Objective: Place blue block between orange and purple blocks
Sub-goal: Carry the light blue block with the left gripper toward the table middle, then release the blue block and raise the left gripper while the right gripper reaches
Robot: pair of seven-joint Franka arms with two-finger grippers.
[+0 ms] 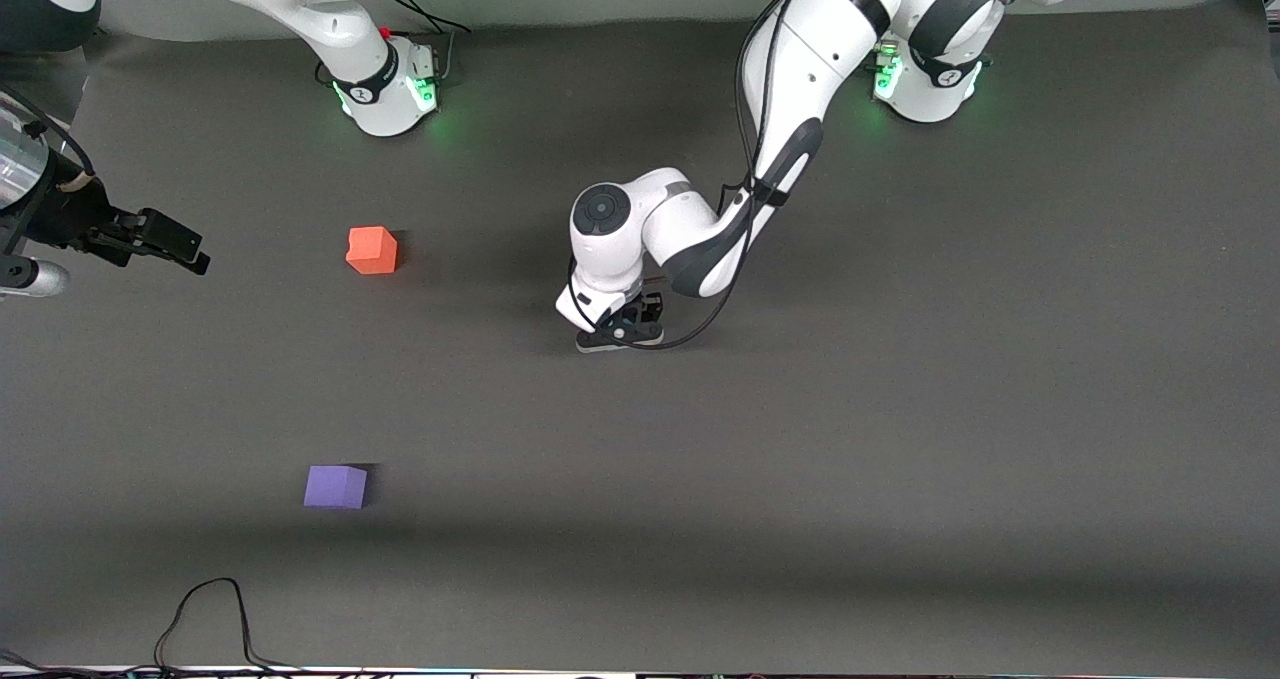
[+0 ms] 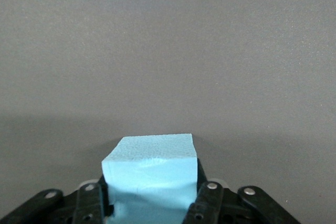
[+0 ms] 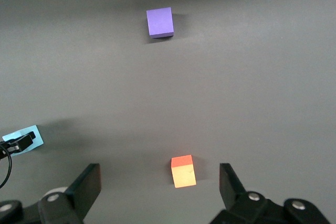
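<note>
Simply matte sky-blue block [image 2: 149,174]

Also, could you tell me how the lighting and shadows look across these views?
Front view: even light, a soft dark band near the purple block, green glow at both bases. Left wrist view: the blue block looks sharp. Right wrist view: the orange block has one brightly lit face.

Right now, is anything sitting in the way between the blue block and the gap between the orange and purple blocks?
Nothing visible. The left gripper is opening around the blue block; bare table lies between it and the gap separating the orange block and purple block.
</note>
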